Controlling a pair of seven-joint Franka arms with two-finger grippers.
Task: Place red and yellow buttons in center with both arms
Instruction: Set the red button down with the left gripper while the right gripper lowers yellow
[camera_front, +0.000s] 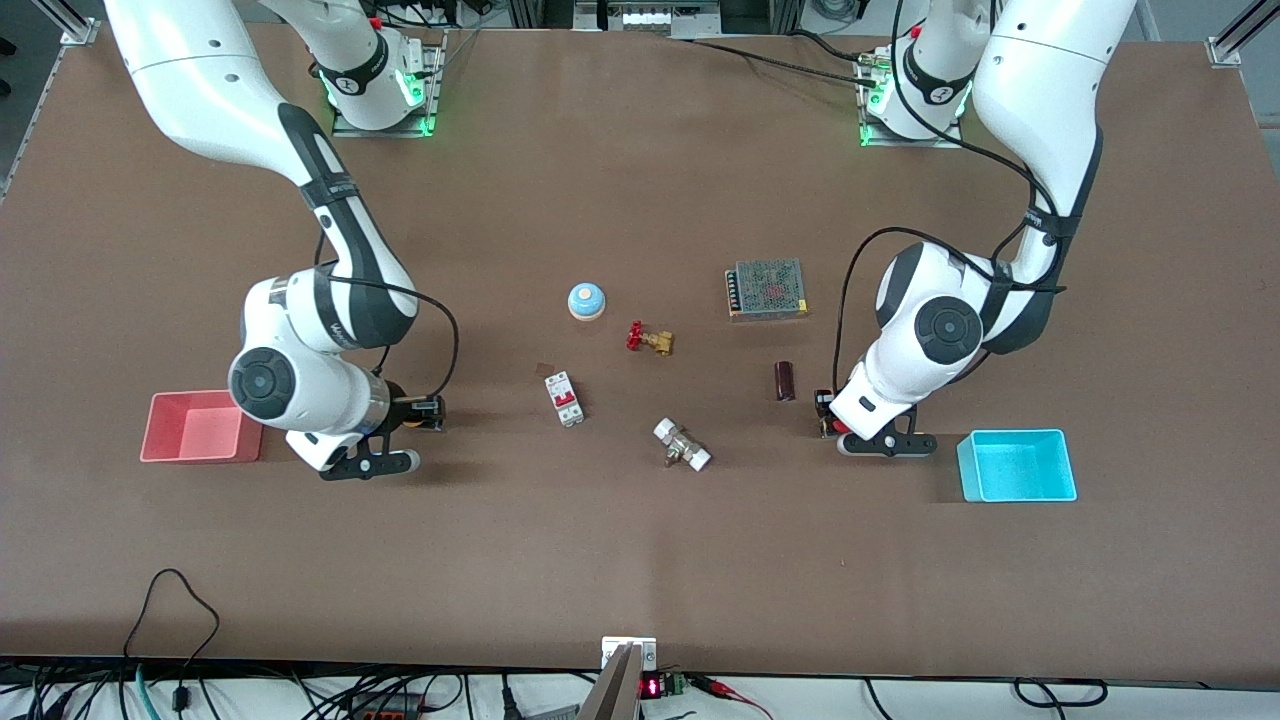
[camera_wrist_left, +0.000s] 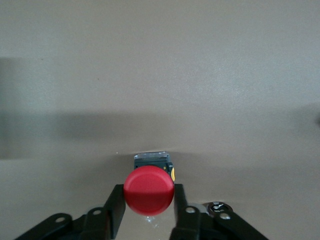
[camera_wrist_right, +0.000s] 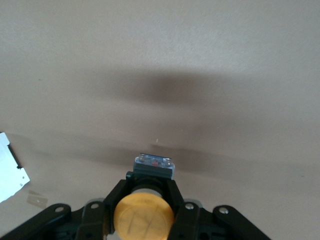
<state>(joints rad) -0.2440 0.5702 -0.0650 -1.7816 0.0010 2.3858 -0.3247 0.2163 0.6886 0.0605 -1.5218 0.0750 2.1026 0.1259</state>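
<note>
My left gripper (camera_front: 826, 411) is low over the table between the dark cylinder and the cyan bin. In the left wrist view (camera_wrist_left: 148, 188) its fingers (camera_wrist_left: 116, 207) are shut on the red button (camera_wrist_left: 148, 190), whose round cap faces the camera. The red button shows only partly in the front view (camera_front: 836, 427). My right gripper (camera_front: 424, 412) is low over the table beside the pink bin. In the right wrist view (camera_wrist_right: 147, 184) its fingers (camera_wrist_right: 116, 195) are shut on the yellow button (camera_wrist_right: 144, 218). The brown table centre (camera_front: 620, 400) lies between the two grippers.
A pink bin (camera_front: 198, 428) sits at the right arm's end and a cyan bin (camera_front: 1017, 466) at the left arm's end. Mid-table lie a light-blue dome (camera_front: 586, 300), a brass valve (camera_front: 650, 339), a circuit breaker (camera_front: 564, 398), a white-capped fitting (camera_front: 682, 444), a mesh box (camera_front: 767, 289) and a dark cylinder (camera_front: 785, 380).
</note>
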